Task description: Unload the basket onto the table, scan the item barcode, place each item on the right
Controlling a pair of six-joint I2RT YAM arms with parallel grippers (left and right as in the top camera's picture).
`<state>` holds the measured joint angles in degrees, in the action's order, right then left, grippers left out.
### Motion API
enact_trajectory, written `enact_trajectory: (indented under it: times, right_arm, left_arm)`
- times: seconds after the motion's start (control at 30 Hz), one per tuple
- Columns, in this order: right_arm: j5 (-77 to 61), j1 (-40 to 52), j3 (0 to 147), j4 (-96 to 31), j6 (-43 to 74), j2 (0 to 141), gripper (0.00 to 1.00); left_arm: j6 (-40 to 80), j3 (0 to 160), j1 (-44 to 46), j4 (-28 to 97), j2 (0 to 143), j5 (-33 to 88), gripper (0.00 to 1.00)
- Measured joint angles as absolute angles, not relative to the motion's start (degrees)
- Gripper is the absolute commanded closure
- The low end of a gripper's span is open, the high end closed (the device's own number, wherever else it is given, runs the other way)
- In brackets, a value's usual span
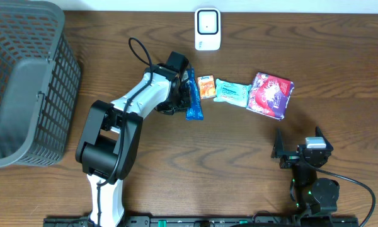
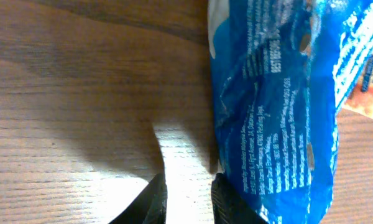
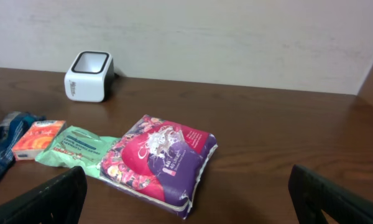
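Blue crinkly plastic packet [image 2: 273, 124] needs a firm pinch on its edge. The jaws of my left gripper [image 2: 189, 193], nearly together, do not hold it.

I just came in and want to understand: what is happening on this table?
The left gripper is down at a crinkled blue plastic packet on the brown wooden table, with its fingers close together beside the packet's edge. It does not grip the packet. The right gripper hangs open near the table's front and holds nothing. The small white barcode scanner stands at the far edge, so nothing is being scanned yet.
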<state>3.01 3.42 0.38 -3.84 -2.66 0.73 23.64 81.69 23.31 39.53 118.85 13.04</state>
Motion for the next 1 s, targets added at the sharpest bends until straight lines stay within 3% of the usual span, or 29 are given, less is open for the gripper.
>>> enact_trajectory:
  times: [0.33, 0.43, 0.53, 1.0]
  right_arm:
    - [3.01, 3.42, 0.38, -3.84, -2.63, 0.73, 0.01]
    - [3.01, 3.42, 0.38, -3.84, -2.63, 0.73, 0.01]
    - [3.01, 3.42, 0.38, -3.84, -2.66, 0.73, 0.01]
    - [3.01, 3.42, 0.38, -3.84, -2.63, 0.73, 0.01]
  left_arm:
    - [22.48, 84.93, 16.8, 46.26, 108.92, 9.04, 0.62]
    - [22.5, 85.69, 14.06, 48.64, 101.51, 8.21, 0.38]
    - [22.17, 86.0, 12.38, 51.7, 93.47, 7.64, 0.02]
    - [22.44, 86.24, 11.4, 65.6, 84.36, 0.62, 0.02]
